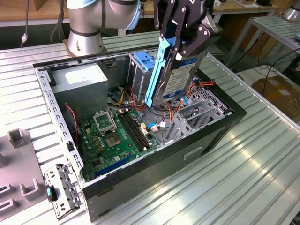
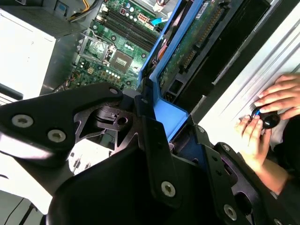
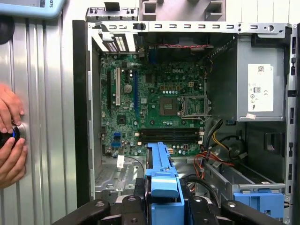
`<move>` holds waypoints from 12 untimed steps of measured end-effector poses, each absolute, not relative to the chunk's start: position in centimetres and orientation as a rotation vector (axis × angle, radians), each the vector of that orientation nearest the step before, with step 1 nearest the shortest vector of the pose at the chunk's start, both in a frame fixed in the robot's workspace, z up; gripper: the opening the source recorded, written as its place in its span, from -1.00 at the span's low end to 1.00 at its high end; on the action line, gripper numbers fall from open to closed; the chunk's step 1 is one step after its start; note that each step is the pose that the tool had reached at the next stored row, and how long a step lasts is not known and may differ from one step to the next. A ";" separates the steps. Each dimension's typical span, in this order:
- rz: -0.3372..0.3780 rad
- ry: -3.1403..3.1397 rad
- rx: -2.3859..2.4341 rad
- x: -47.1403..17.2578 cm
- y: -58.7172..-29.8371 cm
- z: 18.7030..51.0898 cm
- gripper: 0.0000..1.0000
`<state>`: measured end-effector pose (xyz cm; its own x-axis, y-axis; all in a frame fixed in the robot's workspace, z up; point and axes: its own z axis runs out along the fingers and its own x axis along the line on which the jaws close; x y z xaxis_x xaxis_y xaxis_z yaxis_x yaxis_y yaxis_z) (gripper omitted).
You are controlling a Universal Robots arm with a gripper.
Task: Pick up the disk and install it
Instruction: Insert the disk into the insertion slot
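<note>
Exterior view, from its left: opened case (image 1: pixel 47 96), motherboard (image 1: pixel 115 136) bare inside. Then the disk (image 1: pixel 176 82), pinched edgewise in the gripper (image 1: pixel 183 40), hung tilted above the drive cage (image 1: pixel 197 115). Apparently angled so as to slide into that bay.

— Where does the arm (image 1: pixel 86 23) stand?
— In the exterior view its silver base sits at the back, toward the exterior view's left. The wrist reaches over, and the gripper (image 1: pixel 180 44) points downward.
— And the fingers (image 1: pixel 199 38)?
— The black fingers are pressed in from both sides on the disk (image 1: pixel 174 77), which hangs steeply tilted beneath them, clear of everything below.
</note>
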<state>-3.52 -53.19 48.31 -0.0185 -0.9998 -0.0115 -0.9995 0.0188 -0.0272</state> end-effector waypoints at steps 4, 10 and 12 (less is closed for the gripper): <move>-0.016 2.224 -2.183 -2.6 -55.1 48.3 -0.25; -0.013 2.225 -2.184 0.1 -55.8 48.0 -0.25; -0.012 2.225 -2.184 0.8 -55.9 47.9 -0.25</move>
<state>0.83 -55.94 47.87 -0.0187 -0.9998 -0.0114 -0.9996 0.0189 -0.0224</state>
